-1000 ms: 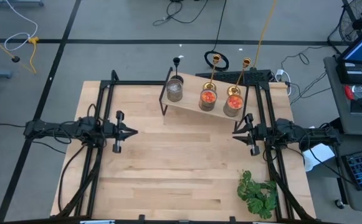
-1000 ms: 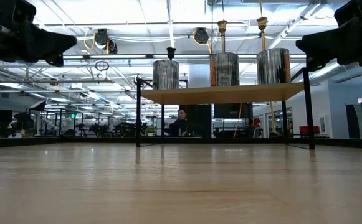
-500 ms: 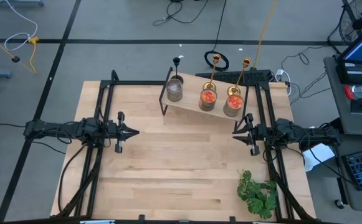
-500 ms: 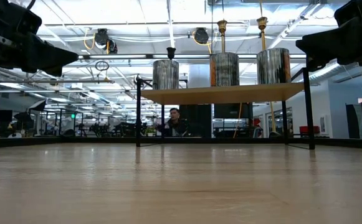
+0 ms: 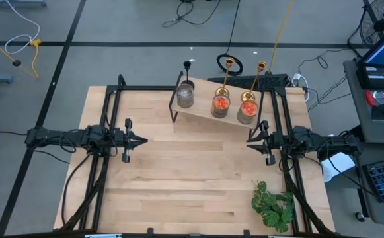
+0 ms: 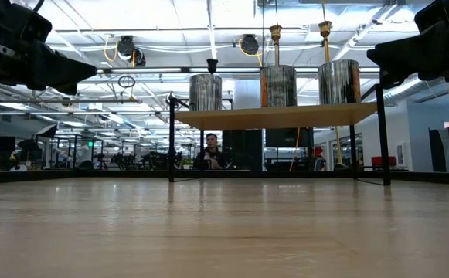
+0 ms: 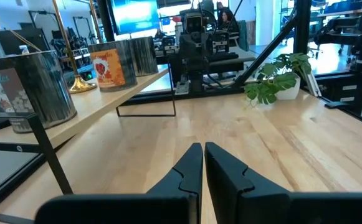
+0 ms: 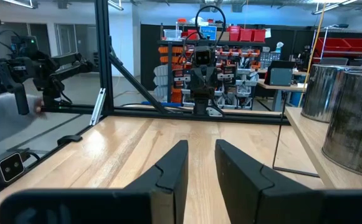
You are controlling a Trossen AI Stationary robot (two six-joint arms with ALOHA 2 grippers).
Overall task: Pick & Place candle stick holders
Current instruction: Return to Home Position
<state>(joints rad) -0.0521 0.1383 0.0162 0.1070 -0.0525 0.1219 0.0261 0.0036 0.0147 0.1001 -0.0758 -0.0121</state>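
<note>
Left claw (image 7: 202, 147) closed, right claw (image 8: 201, 144) slightly parted, both above table (image 5: 192, 178).

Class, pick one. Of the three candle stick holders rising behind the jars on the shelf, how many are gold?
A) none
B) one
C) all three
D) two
D: the low view shows a first gold holder and a second gold holder side by side, while the black holder is shorter and is the only dark one.
</note>
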